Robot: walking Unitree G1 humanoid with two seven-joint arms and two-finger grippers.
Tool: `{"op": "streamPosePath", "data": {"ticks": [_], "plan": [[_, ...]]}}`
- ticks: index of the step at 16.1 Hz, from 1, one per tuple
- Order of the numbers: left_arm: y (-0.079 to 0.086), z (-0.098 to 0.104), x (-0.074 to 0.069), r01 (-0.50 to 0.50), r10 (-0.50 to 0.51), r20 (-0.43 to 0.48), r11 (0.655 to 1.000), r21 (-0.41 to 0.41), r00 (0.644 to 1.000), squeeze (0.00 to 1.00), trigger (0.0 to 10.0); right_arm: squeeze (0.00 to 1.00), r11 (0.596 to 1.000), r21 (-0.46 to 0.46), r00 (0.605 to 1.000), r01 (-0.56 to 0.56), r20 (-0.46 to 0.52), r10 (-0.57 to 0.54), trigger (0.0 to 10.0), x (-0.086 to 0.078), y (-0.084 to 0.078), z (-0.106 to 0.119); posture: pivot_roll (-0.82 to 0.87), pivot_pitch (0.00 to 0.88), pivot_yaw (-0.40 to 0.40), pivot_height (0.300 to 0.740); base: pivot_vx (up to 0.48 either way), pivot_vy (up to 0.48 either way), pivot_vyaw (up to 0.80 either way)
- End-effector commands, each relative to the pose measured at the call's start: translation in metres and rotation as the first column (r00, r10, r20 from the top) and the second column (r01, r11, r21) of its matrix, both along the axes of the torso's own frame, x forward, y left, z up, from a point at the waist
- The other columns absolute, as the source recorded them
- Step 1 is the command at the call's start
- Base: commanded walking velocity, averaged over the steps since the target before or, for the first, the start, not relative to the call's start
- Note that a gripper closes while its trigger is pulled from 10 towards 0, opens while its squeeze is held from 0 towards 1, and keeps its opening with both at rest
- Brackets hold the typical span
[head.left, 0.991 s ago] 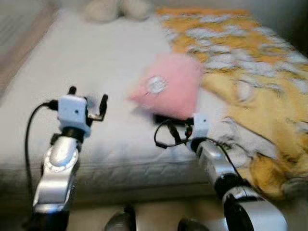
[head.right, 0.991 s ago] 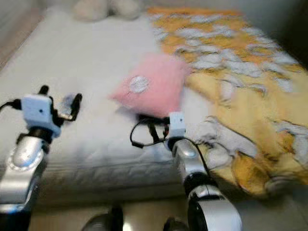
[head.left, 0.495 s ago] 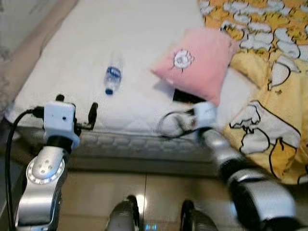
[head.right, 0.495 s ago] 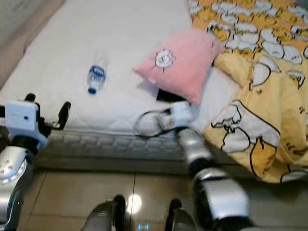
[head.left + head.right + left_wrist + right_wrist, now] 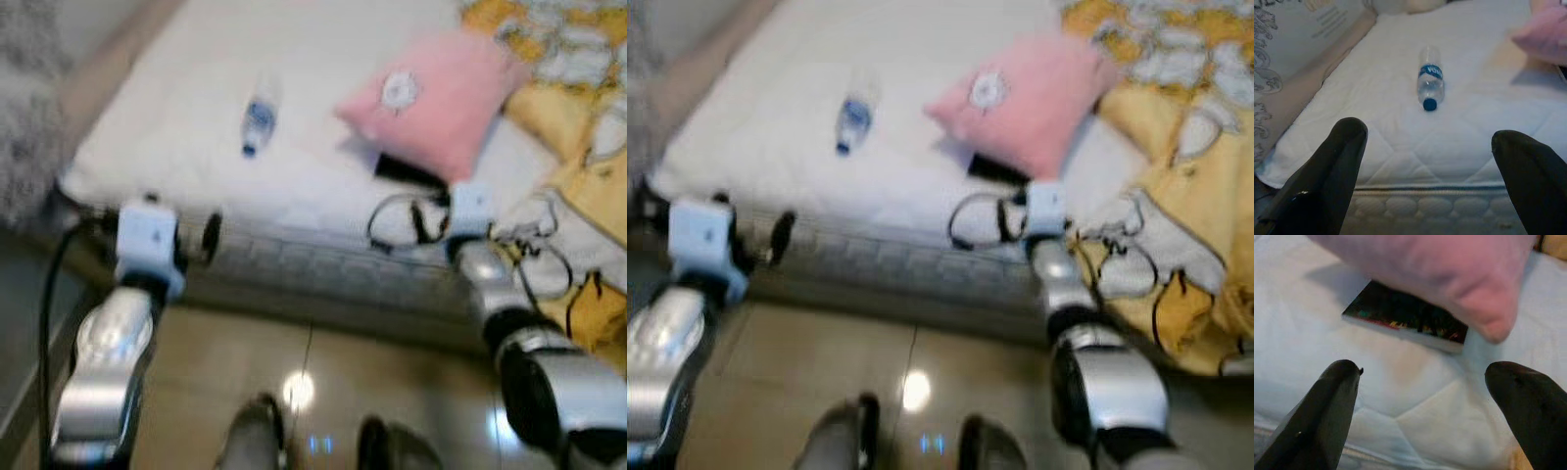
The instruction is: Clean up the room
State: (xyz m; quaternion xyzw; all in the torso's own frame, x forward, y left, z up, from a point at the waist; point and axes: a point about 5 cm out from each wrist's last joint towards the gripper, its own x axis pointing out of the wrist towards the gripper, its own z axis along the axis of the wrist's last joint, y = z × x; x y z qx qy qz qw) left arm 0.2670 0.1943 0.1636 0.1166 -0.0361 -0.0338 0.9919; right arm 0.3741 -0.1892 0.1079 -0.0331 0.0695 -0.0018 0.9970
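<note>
Both arms had drawn back to the bed's (image 5: 294, 264) edge, fingers apart on each gripper; next, likely reaching for the water bottle (image 5: 1430, 83).

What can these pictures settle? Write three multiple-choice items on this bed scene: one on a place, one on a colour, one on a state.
1. Where does the dark book lie?
A. On the floor
B. On the mattress, partly under the pink pillow
C. On the yellow blanket

2. What colour is the cap of the bottle?
A. Red
B. White
C. Blue

3. How does the left hand stand?
A. Open, holding nothing
B. Shut on the bottle
C. Shut on the pillow

Key: 1 B, the right wrist view shows the pillow's corner overhanging the book on the white mattress. 2 C, the left wrist view shows a blue cap toward the camera. 3 A, its two black fingers stand wide apart, with the bottle lying on the mattress beyond them.
</note>
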Motion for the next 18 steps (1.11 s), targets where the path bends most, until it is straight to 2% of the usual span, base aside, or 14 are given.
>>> {"op": "streamPosePath", "data": {"ticks": [1,2,3,4,5,6,8,10,12,13,14,15,16,18], "plan": [[-0.004,-0.008,0.002,0.009,-0.009,-0.02,1.0,0.009,1.0,0.0,10.0,0.0,0.999,0.028,0.998,0.023,0.056,-0.024,10.0,-0.002,-0.007,0.003,0.12,0.154,-0.007,0.74,0.0,0.0,0.0],[-0.008,-0.013,0.004,0.021,-0.021,-0.023,1.0,-0.002,1.0,0.0,10.0,0.0,1.0,-0.016,0.992,0.024,0.124,-0.022,10.0,-0.009,-0.009,0.001,0.1,0.118,-0.023,0.74,0.0,0.0,0.0],[-0.008,-0.023,0.003,0.02,-0.02,-0.044,1.0,-0.02,0.999,0.0,10.0,0.0,1.0,-0.01,0.979,0.01,0.205,-0.008,10.0,-0.026,-0.007,-0.004,0.05,0.053,-0.04,0.74,0.0,0.0,0.0],[-0.007,-0.045,0.002,-0.01,-0.004,-0.127,0.994,-0.11,0.992,0.0,10.0,0.0,0.999,-0.028,0.963,0.023,0.268,-0.014,10.0,-0.07,-0.008,-0.01,-0.01,0.0,-0.049,0.74,0.0,0.0,0.0],[-0.011,-0.051,0.003,-0.008,-0.014,-0.157,0.991,-0.136,0.988,0.0,10.0,0.0,0.998,-0.032,0.961,0.049,0.275,-0.038,10.0,-0.088,-0.01,-0.011,-0.03,0.0,-0.05,0.74,0.0,0.0,0.0],[-0.028,-0.058,0.008,0.041,-0.07,-0.175,0.985,-0.167,0.982,0.0,10.0,0.0,0.996,-0.024,0.962,0.087,0.263,-0.077,10.0,-0.104,-0.015,-0.015,-0.07,0.0,-0.046,0.74,0.0,0.0,0.0],[-0.069,-0.052,0.02,0.216,-0.243,-0.125,0.956,-0.197,0.962,0.0,10.0,0.0,0.989,-0.014,0.959,0.149,0.247,-0.141,10.0,-0.121,-0.017,-0.023,-0.16,0.0,-0.01,0.74,0.0,0.0,0.0],[-0.082,-0.05,0.025,0.29,-0.314,-0.098,0.936,-0.2,0.945,0.0,10.0,0.0,0.988,-0.008,0.954,0.157,0.26,-0.15,10.0,-0.129,-0.01,-0.019,-0.2,0.0,0.017,0.74,0.0,0.0,0.0],[-0.075,-0.038,0.036,0.274,-0.286,-0.037,0.943,-0.19,0.958,0.0,10.0,0.0,0.991,0.032,0.968,0.133,0.21,-0.137,10.0,-0.145,0.003,-0.02,-0.17,0.0,0.036,0.74,0.24,0.0,0.0],[-0.072,-0.037,0.039,0.248,-0.259,-0.032,0.95,-0.19,0.965,0.0,10.0,0.0,0.991,0.036,0.969,0.131,0.208,-0.135,10.0,-0.146,0.002,-0.021,-0.17,0.0,0.036,0.74,0.48,0.0,0.0],[-0.058,-0.038,0.043,0.123,-0.137,-0.035,0.957,-0.261,0.99,0.0,10.0,0.0,0.987,0.071,0.963,0.146,0.22,-0.158,10.0,-0.149,0.001,-0.023,-0.15,0.0,0.032,0.74,0.435,0.0,0.0],[-0.044,-0.042,0.044,-0.001,-0.025,-0.074,0.945,-0.328,0.997,0.0,10.0,0.0,0.964,0.157,0.95,0.216,0.196,-0.245,10.0,-0.154,-0.008,-0.027,-0.14,0.0,0.032,0.74,0.341,0.337,0.0],[-0.036,-0.044,0.04,-0.049,0.019,-0.087,0.936,-0.349,0.996,0.0,10.0,0.0,0.948,0.195,0.944,0.251,0.167,-0.285,10.0,-0.16,-0.015,-0.031,-0.14,0.0,0.029,0.74,0.315,0.36,0.0],[-0.033,-0.045,0.036,-0.023,-0.001,-0.076,0.95,-0.312,0.997,0.0,10.0,0.0,0.969,0.124,0.961,0.216,0.148,-0.233,10.0,-0.164,-0.025,-0.032,-0.14,0.0,0.047,0.74,0.304,0.371,0.0]]}}
